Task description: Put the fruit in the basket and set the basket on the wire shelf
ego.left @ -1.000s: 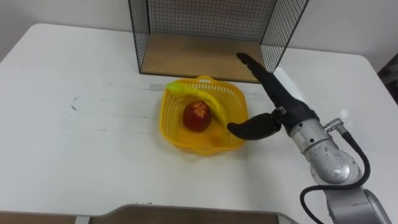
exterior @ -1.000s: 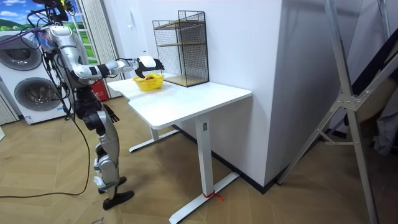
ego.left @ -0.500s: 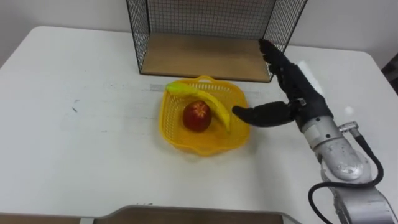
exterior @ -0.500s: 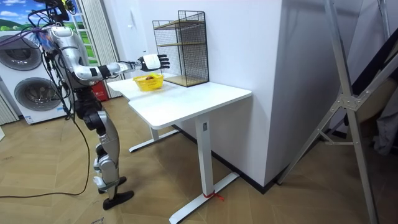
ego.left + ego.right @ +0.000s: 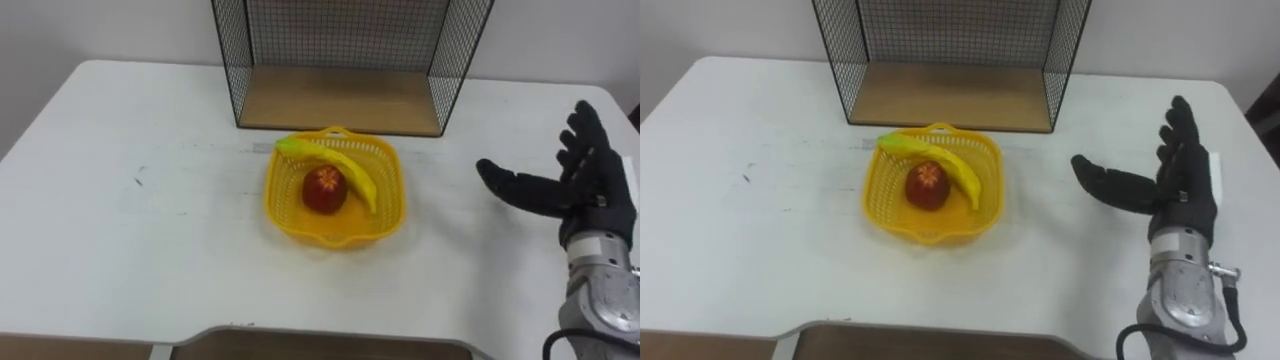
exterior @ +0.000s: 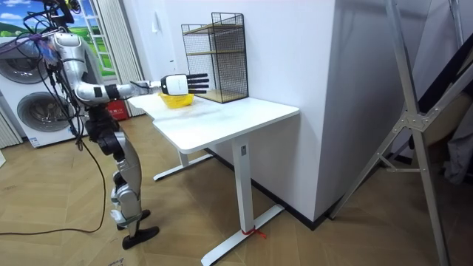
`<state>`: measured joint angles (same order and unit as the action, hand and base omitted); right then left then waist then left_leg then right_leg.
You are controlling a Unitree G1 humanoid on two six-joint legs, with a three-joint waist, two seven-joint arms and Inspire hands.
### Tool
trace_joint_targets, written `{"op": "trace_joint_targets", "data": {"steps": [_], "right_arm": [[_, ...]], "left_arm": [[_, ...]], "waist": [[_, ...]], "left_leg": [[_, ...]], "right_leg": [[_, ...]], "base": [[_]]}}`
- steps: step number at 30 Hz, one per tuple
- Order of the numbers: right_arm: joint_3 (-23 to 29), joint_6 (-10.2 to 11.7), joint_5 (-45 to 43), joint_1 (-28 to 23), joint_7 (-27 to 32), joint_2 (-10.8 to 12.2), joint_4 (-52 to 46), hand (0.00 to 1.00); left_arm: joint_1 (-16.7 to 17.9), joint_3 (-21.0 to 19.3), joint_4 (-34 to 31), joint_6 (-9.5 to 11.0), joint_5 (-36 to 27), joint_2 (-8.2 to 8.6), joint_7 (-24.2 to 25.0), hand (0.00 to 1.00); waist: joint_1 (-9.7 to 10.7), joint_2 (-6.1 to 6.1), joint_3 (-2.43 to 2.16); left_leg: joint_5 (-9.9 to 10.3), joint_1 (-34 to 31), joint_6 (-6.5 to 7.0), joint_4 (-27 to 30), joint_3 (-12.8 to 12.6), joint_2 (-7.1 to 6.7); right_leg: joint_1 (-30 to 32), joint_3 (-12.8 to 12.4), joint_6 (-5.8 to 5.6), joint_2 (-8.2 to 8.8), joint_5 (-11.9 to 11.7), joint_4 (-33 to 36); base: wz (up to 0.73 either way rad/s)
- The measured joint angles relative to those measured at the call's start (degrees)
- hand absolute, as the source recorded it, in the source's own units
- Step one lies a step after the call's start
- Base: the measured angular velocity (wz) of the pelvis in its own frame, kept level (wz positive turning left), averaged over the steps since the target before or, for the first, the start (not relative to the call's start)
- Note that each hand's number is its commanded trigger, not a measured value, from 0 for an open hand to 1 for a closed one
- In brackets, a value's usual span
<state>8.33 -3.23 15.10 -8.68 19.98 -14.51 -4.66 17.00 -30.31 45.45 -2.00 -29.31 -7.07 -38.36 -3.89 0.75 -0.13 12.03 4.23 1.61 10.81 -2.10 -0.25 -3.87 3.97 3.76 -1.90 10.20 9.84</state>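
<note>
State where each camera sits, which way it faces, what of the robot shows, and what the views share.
Left eye view: on the robot's head, looking down at the table, basket and wire shelf; the open right hand shows.
Right eye view: beside it, same downward look; same right hand.
Room view: off in the room, facing the table's side; the whole robot shows.
Shared: basket, wire shelf, right hand.

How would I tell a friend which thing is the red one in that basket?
On the white table, just in front of the black wire shelf, sits a yellow basket. In it lies the red fruit, beside a banana: it is round and red, where the banana is long, curved and yellow.
</note>
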Motion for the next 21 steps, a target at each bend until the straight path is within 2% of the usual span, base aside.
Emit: {"op": "trace_joint_targets", "data": {"steps": [2,5,7,8,10,12,13,18,21], "right_arm": [[0.3,0.2,-1.5,-1.3,3.0,1.1,0.0,0.00],[0.2,0.8,-2.5,-3.7,4.5,1.7,0.0,0.00],[0.3,0.8,-2.4,-3.9,4.5,1.7,0.0,0.00],[0.3,0.8,-2.3,-4.1,4.5,1.7,0.1,0.00],[0.7,0.9,-2.4,-4.8,4.4,1.7,0.1,0.00],[1.7,0.9,-2.3,-5.4,4.2,1.9,0.1,0.00],[2.5,0.9,-2.4,-5.4,4.3,2.4,0.1,0.00],[2.6,1.3,-2.4,-5.2,2.8,2.4,0.1,0.00],[2.8,2.0,-2.4,-5.3,2.3,2.4,-0.3,0.00]], "left_arm": [[-0.1,-0.2,-8.5,2.2,-0.5,0.02,-6.5,0.00],[-0.9,0.0,-18.6,4.3,0.9,0.04,-12.8,0.00],[-1.5,0.1,-23.8,5.4,2.7,0.09,-15.9,0.00],[-1.5,0.1,-28.9,5.7,4.1,0.28,-18.0,0.00],[-1.5,0.0,-34.0,6.7,7.4,0.25,-20.1,0.00],[-1.5,0.0,-37.8,7.3,10.3,0.24,-20.6,0.00],[-1.5,0.0,-39.8,7.3,11.4,0.20,-20.8,0.00],[-2.3,0.2,-45.5,7.5,11.7,0.18,-19.8,0.00],[-2.3,0.6,-48.8,7.6,11.8,0.17,-17.1,0.00]], "waist": [[0.0,0.00,-0.29],[-0.8,-0.05,-0.37],[-1.0,0.08,-0.52],[-1.1,0.03,-0.40],[-1.1,0.09,-0.46],[-1.2,-0.13,-0.23],[-1.2,-0.48,0.07],[-1.0,-1.18,0.26],[-0.9,-1.40,0.25]], "left_leg": [[0.0,0.0,-0.01,0.0,0.1,0.00],[0.0,-0.1,0.00,-0.1,-0.1,-0.01],[0.0,-0.6,0.01,-0.1,-0.2,-0.05],[0.0,-0.7,0.03,-0.1,0.1,-0.12],[0.0,-0.3,0.03,-0.1,0.6,-0.22],[0.0,0.1,0.03,-0.2,0.8,-0.25],[0.0,0.3,0.05,-0.1,0.9,-0.25],[0.0,0.0,0.07,-0.1,0.9,-0.28],[0.0,-0.7,0.06,0.1,1.0,-0.41]], "right_leg": [[-0.1,0.0,0.02,-0.04,0.0,0.2],[0.1,-0.4,0.03,-0.09,0.0,0.3],[0.8,-0.5,0.03,-0.09,0.0,0.6],[0.9,-0.5,0.02,-0.06,-0.1,0.7],[0.7,0.0,-0.01,0.02,0.0,0.7],[0.2,0.4,-0.07,0.07,0.0,0.7],[-0.1,0.7,-0.09,0.11,0.0,0.5],[-0.1,0.7,-0.07,0.10,0.0,-0.1],[0.7,0.4,-0.06,0.03,0.0,0.1]], "base": [[0.00],[-0.07],[-0.04],[0.00],[0.08],[0.07],[0.03],[0.01],[0.00]]}}
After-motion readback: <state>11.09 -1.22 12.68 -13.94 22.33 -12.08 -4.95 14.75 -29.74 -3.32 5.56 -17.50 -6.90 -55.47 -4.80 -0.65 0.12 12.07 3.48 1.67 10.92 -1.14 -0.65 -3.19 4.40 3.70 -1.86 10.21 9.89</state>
